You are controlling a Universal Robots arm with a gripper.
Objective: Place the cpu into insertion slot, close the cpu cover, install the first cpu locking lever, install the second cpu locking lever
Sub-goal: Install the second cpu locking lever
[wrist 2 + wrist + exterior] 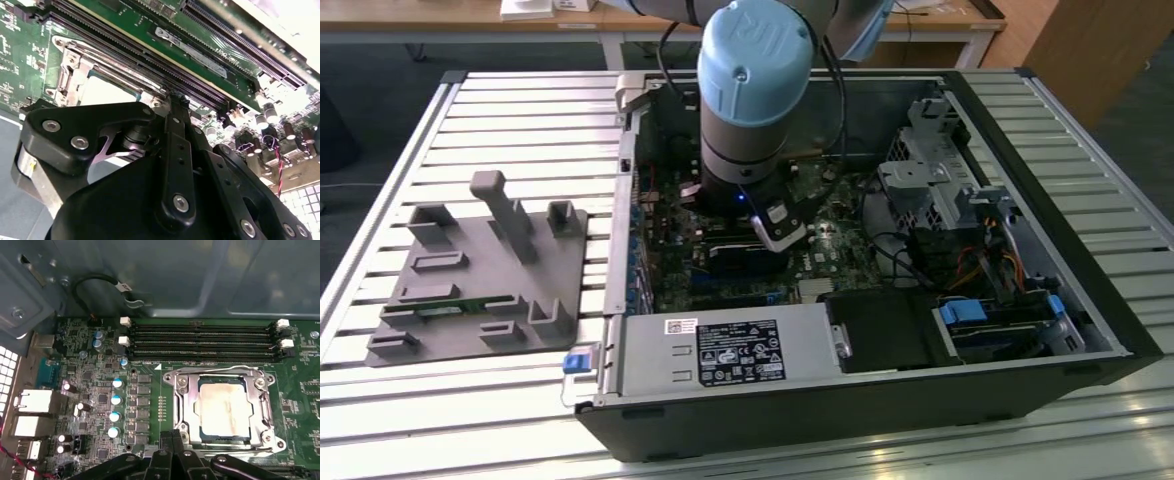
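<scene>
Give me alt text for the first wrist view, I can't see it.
The cpu sits in the insertion slot on a green circuit board, with the silver cpu cover framing it. Four long black memory slots lie beside the socket, and the black gripper is close to it.

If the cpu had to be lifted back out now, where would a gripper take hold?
Judging by the first wrist view, only from straight above: the cpu lies flat in the insertion slot with the cpu cover framing its edges, leaving just its metal top exposed. Side edges look unreachable until that cover opens.
</scene>
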